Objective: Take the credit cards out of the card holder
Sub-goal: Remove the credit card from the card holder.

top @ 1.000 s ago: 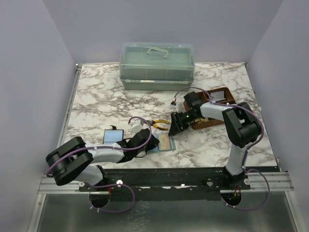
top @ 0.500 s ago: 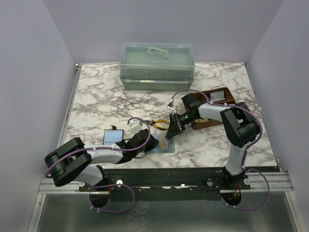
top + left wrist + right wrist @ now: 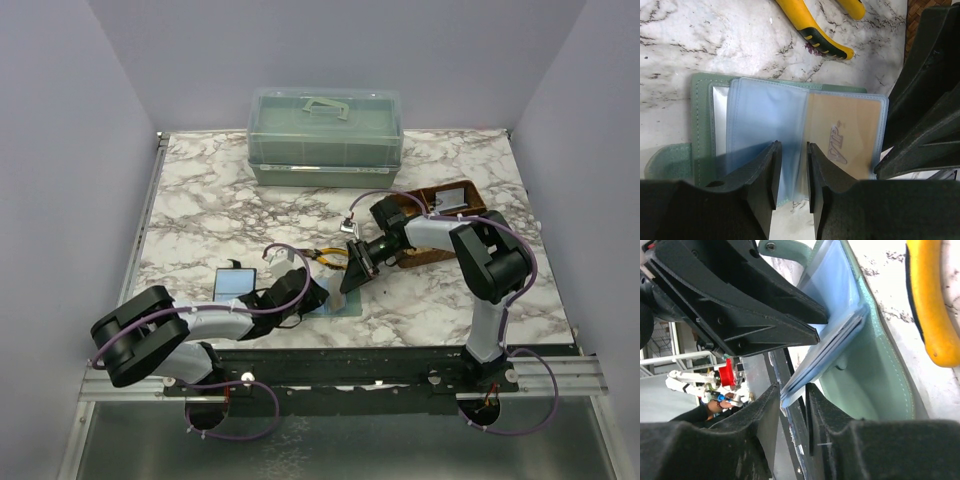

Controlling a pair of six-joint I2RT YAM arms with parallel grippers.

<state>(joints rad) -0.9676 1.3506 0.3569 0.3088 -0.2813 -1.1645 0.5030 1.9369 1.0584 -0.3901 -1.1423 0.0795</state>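
Note:
The card holder (image 3: 702,125) lies open near the table's front edge, its teal cover (image 3: 875,385) flat. Its blue plastic sleeves (image 3: 765,110) hold a tan credit card (image 3: 845,130). My left gripper (image 3: 791,147) hangs over the sleeves' fold, its jaws a narrow gap apart with the sleeves showing between them. My right gripper (image 3: 792,390) has its jaws part open around the raised outer edge of the sleeves (image 3: 835,335). From above, the left gripper (image 3: 318,295) and right gripper (image 3: 345,282) meet at the holder (image 3: 335,303). A bluish, black-edged object (image 3: 237,280) lies loose to the left.
Yellow-handled pliers (image 3: 325,257) lie just behind the holder, close to the right gripper. A brown woven tray (image 3: 455,200) stands at the right. A green lidded box (image 3: 325,135) sits at the back. The table's front edge and rail run right below the holder.
My right gripper has moved left and up at the holder's right edge, and its jaws have narrowed round the sleeves. The left arm has stayed put.

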